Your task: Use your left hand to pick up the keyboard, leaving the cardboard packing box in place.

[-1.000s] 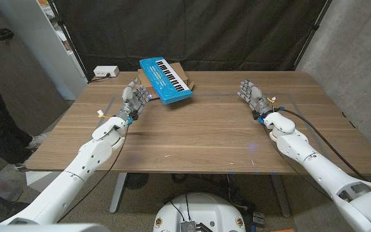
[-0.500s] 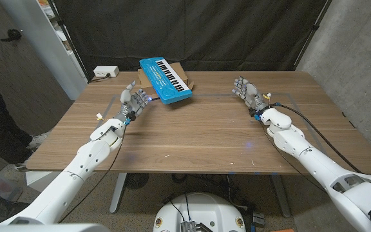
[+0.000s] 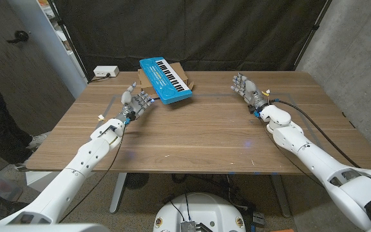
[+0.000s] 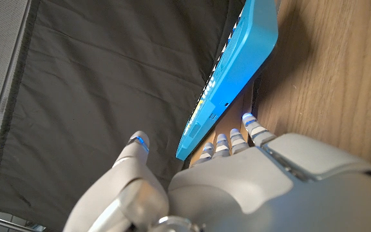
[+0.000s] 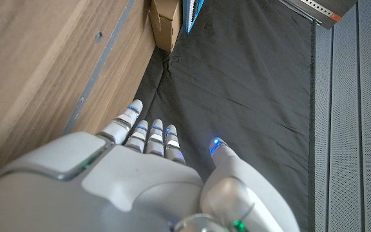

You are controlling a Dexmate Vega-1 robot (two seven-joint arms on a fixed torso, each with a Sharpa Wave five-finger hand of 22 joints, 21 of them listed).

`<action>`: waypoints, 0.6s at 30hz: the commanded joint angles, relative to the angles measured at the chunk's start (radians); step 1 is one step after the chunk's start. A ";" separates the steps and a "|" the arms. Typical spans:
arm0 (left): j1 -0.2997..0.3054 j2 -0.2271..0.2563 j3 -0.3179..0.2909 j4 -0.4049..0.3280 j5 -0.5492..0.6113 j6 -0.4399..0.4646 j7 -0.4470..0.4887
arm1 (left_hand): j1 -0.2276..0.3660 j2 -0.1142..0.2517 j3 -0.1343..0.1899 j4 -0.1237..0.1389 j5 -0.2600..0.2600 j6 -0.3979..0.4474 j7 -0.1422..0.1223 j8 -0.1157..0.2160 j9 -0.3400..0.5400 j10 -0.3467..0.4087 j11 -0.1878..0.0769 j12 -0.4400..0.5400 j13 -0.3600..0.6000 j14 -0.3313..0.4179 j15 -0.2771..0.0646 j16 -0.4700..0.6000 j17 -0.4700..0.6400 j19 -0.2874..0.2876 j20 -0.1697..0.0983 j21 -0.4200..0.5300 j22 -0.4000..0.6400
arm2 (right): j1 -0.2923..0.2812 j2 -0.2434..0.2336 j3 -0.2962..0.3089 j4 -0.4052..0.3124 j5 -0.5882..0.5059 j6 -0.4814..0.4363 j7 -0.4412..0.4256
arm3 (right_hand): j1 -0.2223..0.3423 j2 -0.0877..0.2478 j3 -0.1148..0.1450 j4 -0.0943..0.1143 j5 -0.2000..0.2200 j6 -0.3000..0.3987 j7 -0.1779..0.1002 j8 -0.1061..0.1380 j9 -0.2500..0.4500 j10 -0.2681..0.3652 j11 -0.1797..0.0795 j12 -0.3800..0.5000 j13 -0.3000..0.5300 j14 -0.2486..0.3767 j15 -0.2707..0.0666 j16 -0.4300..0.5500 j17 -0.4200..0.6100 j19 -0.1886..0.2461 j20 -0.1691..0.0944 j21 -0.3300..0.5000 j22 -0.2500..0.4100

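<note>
A blue toy keyboard (image 3: 165,80) with white keys lies tilted across a low cardboard box (image 3: 184,75) at the table's far middle. My left hand (image 3: 136,103) hovers just left of the keyboard's near end, fingers spread and holding nothing. In the left wrist view the keyboard's blue edge (image 4: 237,71) runs close past my left hand's fingertips (image 4: 248,120). My right hand (image 3: 247,90) stands open at the far right of the table, away from the keyboard. The right wrist view shows the cardboard box (image 5: 163,22) far beyond my right hand (image 5: 140,174).
A white power strip (image 3: 105,71) sits at the table's far left corner. A black curtain (image 3: 237,32) hangs behind the wooden table (image 3: 198,142). A grey door (image 3: 11,58) stands at left. A black cable (image 3: 314,119) trails along my right arm.
My left hand has lowered a little near the keyboard's near end. My right hand has shifted slightly left and farther back. The keyboard and box have not moved.
</note>
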 commanded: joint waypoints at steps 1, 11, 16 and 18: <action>-0.024 -0.013 -0.005 0.031 -0.052 0.053 -0.021 | 0.013 0.004 0.000 -0.007 0.001 -0.021 0.024 -0.002 0.005 -0.004 0.004 -0.001 0.003 0.004 0.006 -0.002 0.002 0.004 0.008 -0.001 0.003 | 0.019 0.008 -0.001 0.025 -0.005 0.024 0.017 | 0.003 -0.009 -0.003 -0.001 -0.002 0.006 0.003 0.006 0.002 0.007 0.000 0.006 0.003 0.007 0.004 0.006 0.001 0.010 0.004 0.006 0.004; -0.040 -0.015 -0.004 0.052 -0.079 0.096 -0.029 | 0.021 -0.001 -0.003 -0.019 0.000 -0.008 0.037 -0.001 0.005 0.021 0.012 0.003 0.003 0.032 0.011 0.002 0.003 0.020 0.014 0.000 0.003 | 0.022 0.012 0.002 0.030 -0.004 0.038 0.022 | 0.001 -0.013 -0.006 -0.002 -0.002 0.007 0.005 0.006 0.002 0.010 0.003 0.006 0.003 0.011 0.007 0.006 0.001 0.012 0.008 0.006 0.004; -0.048 -0.018 -0.002 0.068 -0.084 0.108 -0.037 | 0.020 -0.008 -0.008 -0.022 0.000 -0.003 0.044 -0.001 0.005 0.027 0.018 0.003 0.003 0.036 0.014 0.001 0.003 0.025 0.018 0.001 0.003 | 0.026 0.012 0.000 0.033 -0.006 0.043 0.028 | 0.000 -0.017 -0.008 -0.002 -0.002 0.009 0.006 0.006 0.002 0.012 0.005 0.007 0.003 0.012 0.008 0.006 0.001 0.014 0.009 0.006 0.004; -0.052 -0.020 -0.001 0.078 -0.090 0.116 -0.045 | 0.016 -0.019 -0.016 -0.026 0.000 0.002 0.045 -0.001 0.005 0.050 0.023 0.009 0.004 0.050 0.016 0.003 0.003 0.035 0.021 0.002 0.003 | 0.028 0.013 -0.001 0.037 -0.006 0.045 0.034 | -0.001 -0.018 -0.009 -0.002 -0.002 0.009 0.006 0.006 0.002 0.012 0.003 0.007 0.003 0.012 0.008 0.006 0.002 0.014 0.009 0.006 0.004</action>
